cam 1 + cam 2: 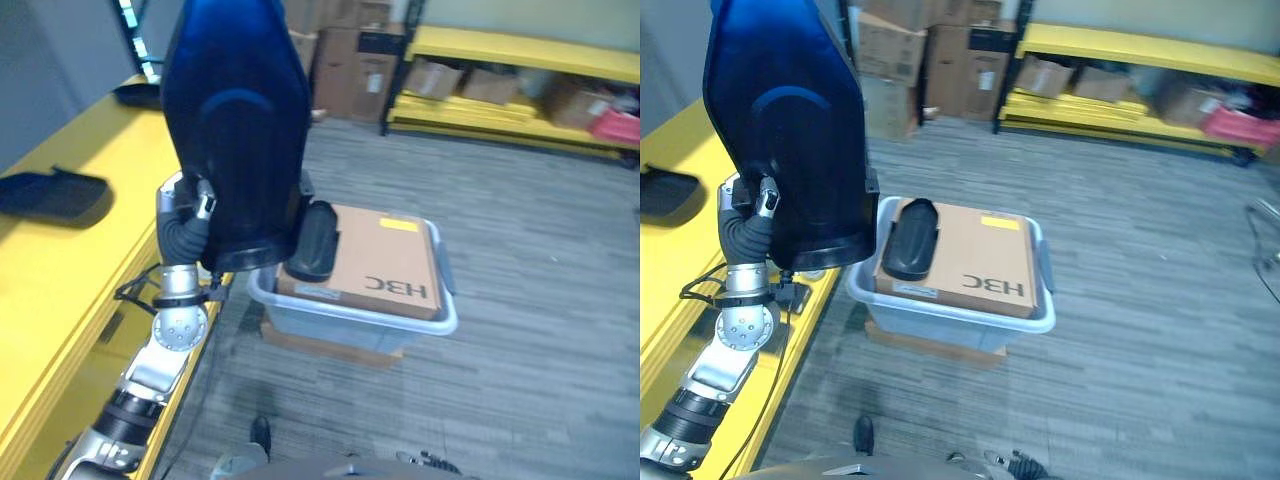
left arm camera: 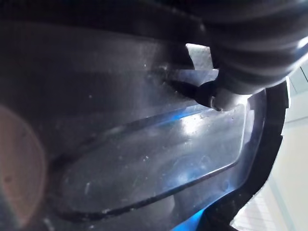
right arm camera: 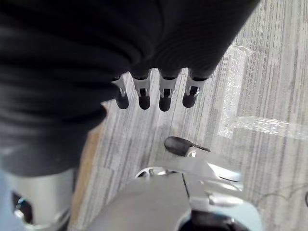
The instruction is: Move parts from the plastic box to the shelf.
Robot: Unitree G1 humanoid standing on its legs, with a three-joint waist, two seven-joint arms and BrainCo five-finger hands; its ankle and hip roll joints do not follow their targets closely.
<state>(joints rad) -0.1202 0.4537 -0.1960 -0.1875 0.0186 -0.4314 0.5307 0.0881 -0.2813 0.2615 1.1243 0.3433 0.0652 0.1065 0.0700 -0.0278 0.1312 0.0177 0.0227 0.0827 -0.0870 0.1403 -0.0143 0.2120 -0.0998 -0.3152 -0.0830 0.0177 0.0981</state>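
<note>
Left hand (image 1: pixel 748 212) up high beside the big glossy dark-blue moulded plastic part (image 1: pixel 790 120), holding it upright over the yellow shelf's edge (image 1: pixel 60 300); fingers hidden behind the part, so can't tell how they're curled. Right hand (image 3: pixel 154 94) hanging over bare grey carpet (image 1: pixel 1160 300), fingers straight and relaxed, nothing in them. Just beside the blue part: pale grey plastic box (image 1: pixel 940 320) on the floor, brown cardboard carton (image 1: pixel 975 255) inside, small black oval part (image 1: pixel 910 240) lying on the carton. Flat black tray-like part (image 1: pixel 50 195) already on the shelf top. Plenty of open carpet past the box.
</note>
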